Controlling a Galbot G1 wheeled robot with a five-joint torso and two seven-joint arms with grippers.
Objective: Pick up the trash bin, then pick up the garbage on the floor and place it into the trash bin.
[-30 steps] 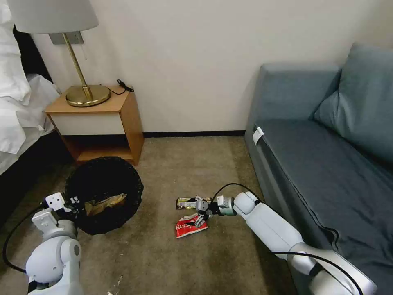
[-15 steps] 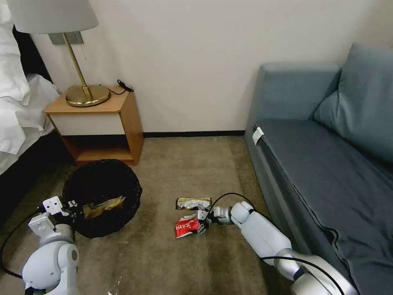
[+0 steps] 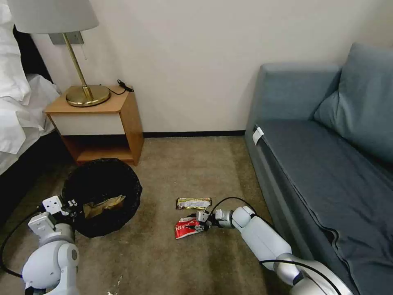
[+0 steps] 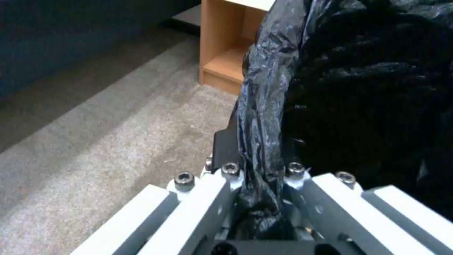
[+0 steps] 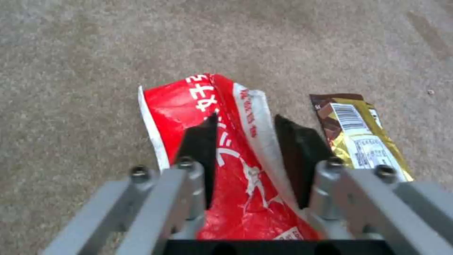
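right wrist view: right claw (image 5: 245, 141) astride red snack packet (image 5: 226, 177)

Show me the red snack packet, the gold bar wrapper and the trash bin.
red snack packet (image 5: 236, 184), right wrist view, middle panel.
gold bar wrapper (image 3: 193, 203), head view, centre.
trash bin (image 3: 133, 192), head view, bag-lined rim.

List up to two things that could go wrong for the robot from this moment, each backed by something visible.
1. The right end effector straddles a raised fold of the red snack packet; the slick foil may slip out.
2. The left end effector pinches only the trash bin liner, which might tear or pull loose.
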